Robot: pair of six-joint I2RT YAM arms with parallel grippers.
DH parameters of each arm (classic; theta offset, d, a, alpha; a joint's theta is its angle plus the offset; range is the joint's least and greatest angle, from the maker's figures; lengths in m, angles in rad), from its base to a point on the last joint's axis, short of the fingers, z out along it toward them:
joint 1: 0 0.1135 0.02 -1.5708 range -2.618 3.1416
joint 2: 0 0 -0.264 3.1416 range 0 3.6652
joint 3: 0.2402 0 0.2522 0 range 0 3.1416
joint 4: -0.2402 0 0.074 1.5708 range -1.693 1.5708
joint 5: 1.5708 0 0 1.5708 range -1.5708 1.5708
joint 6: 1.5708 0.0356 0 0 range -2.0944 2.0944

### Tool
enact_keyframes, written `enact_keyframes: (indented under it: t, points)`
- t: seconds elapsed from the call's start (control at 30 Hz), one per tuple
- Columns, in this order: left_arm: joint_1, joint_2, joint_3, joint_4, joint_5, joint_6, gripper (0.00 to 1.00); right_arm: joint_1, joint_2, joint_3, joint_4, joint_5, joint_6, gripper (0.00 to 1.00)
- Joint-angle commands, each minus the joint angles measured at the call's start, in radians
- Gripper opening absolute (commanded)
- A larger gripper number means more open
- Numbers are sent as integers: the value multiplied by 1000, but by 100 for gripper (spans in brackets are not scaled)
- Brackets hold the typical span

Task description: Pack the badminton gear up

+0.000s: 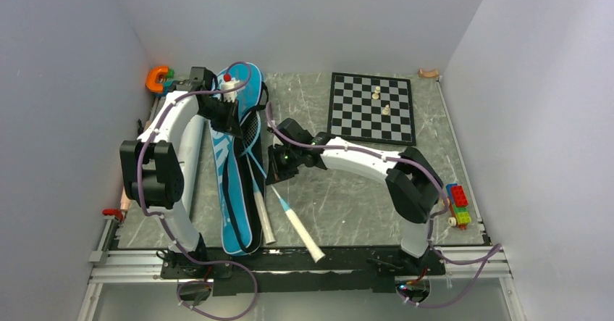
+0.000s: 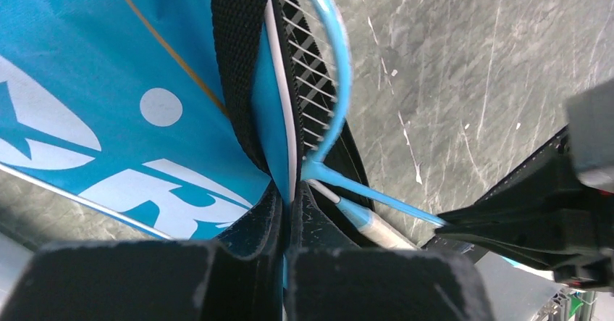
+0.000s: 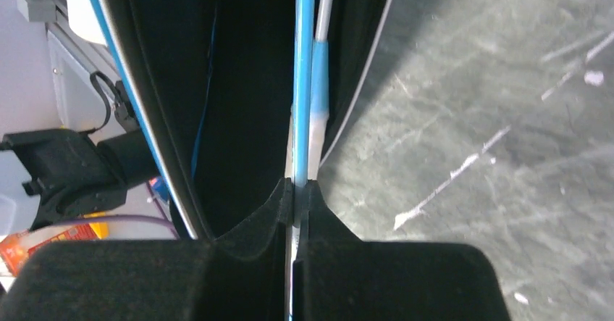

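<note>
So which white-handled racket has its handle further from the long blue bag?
The slanted white-handled racket, out on the grey table; the other racket has its handle right beside the blue bag.

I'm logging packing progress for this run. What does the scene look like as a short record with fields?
bag: blue bag lies lengthwise, open along its right side
left arm: left gripper shut on the blue bag's edge
right arm: right gripper shut on a blue racket shaft
rackets: one racket head in the opening; both handles stick out
shuttlecock: one shuttlecock at the bag's far end
other: chessboard with two pieces
</note>
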Motion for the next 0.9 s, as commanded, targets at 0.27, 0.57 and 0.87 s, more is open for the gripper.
enact_keyframes:
  t: [0.27,0.57,0.87]
  points:
    - [-58,-77,44,-81,146,63,0,-8,126,161,255,17,60,0]
    - [-84,-93,50,-133,191,108,0,-71,166,178,401,52,123,0]
    - [-111,-98,51,-165,192,140,0,-72,199,209,416,82,122,15]
